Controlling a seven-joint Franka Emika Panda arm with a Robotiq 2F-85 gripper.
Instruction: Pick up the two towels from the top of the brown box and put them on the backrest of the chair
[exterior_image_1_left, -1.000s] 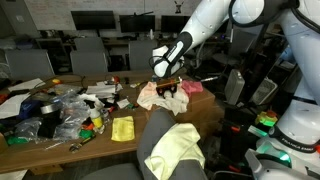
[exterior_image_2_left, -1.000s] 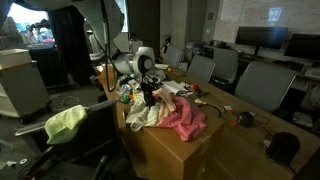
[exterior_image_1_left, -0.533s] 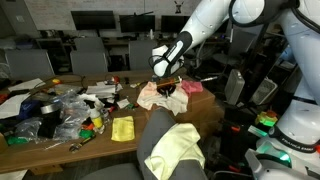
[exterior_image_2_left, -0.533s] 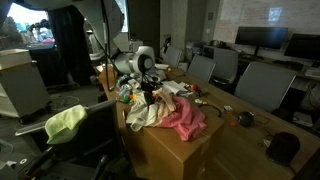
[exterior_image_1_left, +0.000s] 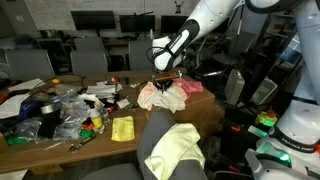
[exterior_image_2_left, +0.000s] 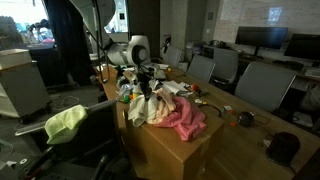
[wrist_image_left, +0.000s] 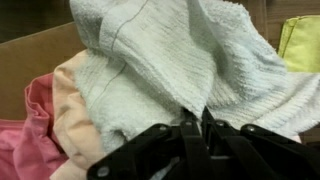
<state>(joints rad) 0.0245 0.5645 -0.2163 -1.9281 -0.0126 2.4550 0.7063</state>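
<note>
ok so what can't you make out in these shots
Wrist view: the gripper has its tips buried in the white-cream cloth towel.
Exterior view: the top of the dark brown box is mostly covered by cloths.
Exterior view: the seat of the grey upholstered chair is cut off by the bottom edge.
Exterior view: clutter on the long wooden table is too small to identify.
</note>
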